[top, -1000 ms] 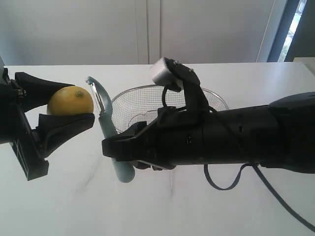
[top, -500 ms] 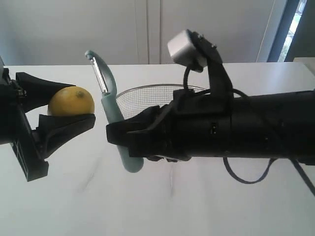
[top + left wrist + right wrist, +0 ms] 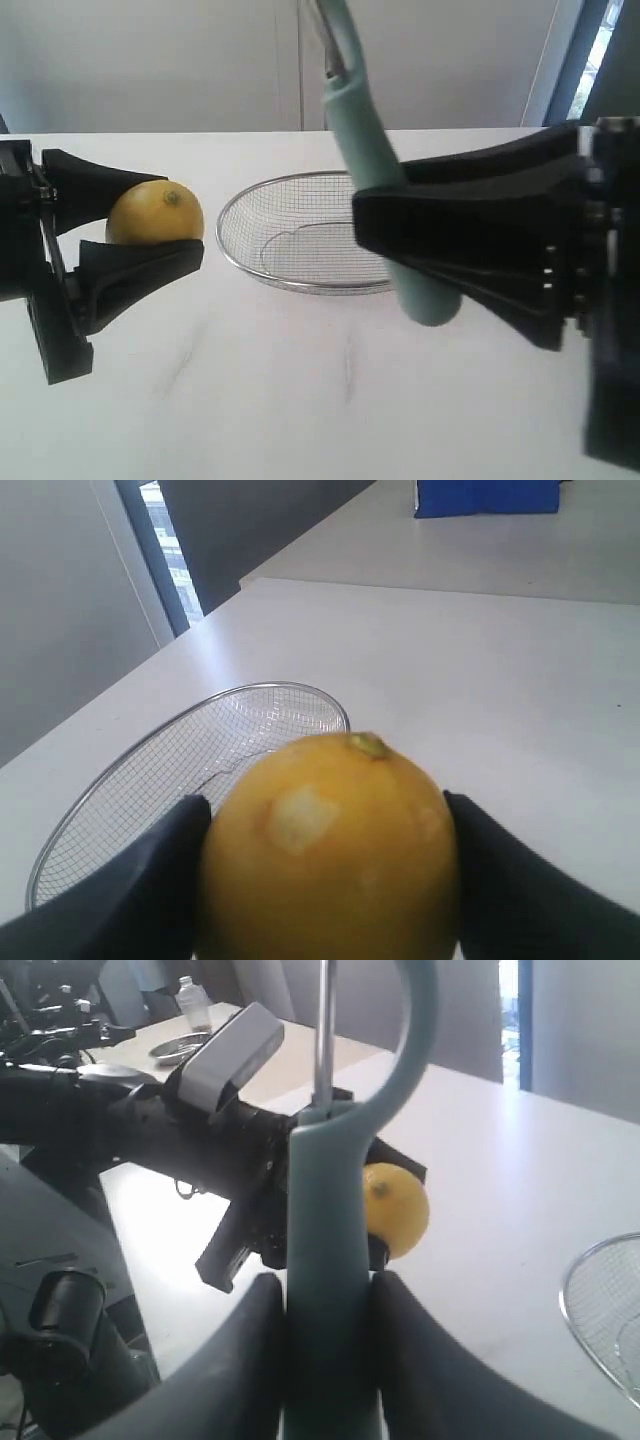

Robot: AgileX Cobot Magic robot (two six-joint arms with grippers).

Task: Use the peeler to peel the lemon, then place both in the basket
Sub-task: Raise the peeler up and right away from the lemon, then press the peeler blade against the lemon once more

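Note:
The yellow lemon (image 3: 155, 212) hangs above the white table at the left, and my left gripper (image 3: 175, 218) is shut on it from two sides. In the left wrist view the lemon (image 3: 330, 850) fills the gap between the black fingers (image 3: 150, 880) and shows a small pale patch on its skin. The teal peeler (image 3: 385, 180) stands nearly upright at the right, my right gripper (image 3: 375, 215) shut on its handle. Its head runs out of the top of the exterior view. The wire basket (image 3: 300, 286) rests on the table between the arms. The right wrist view has the peeler (image 3: 325, 1260) in front of the lemon (image 3: 398, 1210).
A white table (image 3: 300, 400) carries everything. A blue box (image 3: 485, 495) sits on a far table. In the right wrist view a bottle (image 3: 193, 1002) and a dish (image 3: 180, 1048) stand on another table behind the left arm (image 3: 150, 1130), with the basket's rim (image 3: 600, 1300) off to one side.
My right arm has drawn back to the right and raised the peeler away from the lemon. The left gripper with the lemon shifted slightly right.

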